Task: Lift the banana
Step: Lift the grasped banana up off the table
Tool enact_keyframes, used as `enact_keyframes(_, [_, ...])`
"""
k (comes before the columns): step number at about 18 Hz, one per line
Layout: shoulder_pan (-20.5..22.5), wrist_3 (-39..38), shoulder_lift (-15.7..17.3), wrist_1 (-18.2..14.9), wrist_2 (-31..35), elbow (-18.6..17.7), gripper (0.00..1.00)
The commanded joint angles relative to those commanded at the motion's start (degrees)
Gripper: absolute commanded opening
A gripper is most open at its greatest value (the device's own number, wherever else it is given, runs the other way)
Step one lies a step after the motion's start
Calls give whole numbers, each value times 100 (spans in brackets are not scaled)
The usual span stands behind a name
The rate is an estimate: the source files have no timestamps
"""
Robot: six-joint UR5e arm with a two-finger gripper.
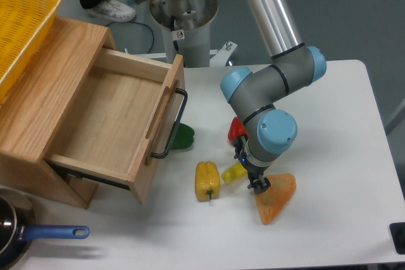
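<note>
The banana (232, 172) lies on the white table, and only its bright yellow left end shows. The rest is hidden under my wrist. My gripper (258, 185) points down at the banana's middle, low over the table and right at the edge of the orange wedge (276, 198). Its dark fingertips are small and partly hidden by the wrist, but they are open.
A yellow bell pepper (207, 180) lies just left of the banana. A red pepper (236, 129) sits behind my arm and a green pepper (183, 137) by the open wooden drawer (114, 118). A yellow basket (22, 23) is at top left, a blue-handled pan (38, 235) at bottom left.
</note>
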Motion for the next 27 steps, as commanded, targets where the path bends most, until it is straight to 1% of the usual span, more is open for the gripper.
enact_keyframes(2, [0,-9,0,0,9,17,57])
enact_keyframes(3, [0,0,9,-9,9,35,54])
enact_keyframes(4, [0,-9,9,-9,17,44,48])
enact_keyframes(7, [-9,-9,17,-9,35,44,39])
enact_keyframes(12, [-9,-44,9,-26,35,114,36])
enact_keyframes(15, [-26,-132,9,-26,35,132,29])
enact_keyframes(18, [-26,-123,18,-35,44,176,28])
enact_keyframes(22, [-26,-70,114,-79,157,369,28])
enact_keyframes(25, [-35,-44,202,-333,246,571,28])
enact_keyframes(27, [-35,-26,307,-404,255,650,28])
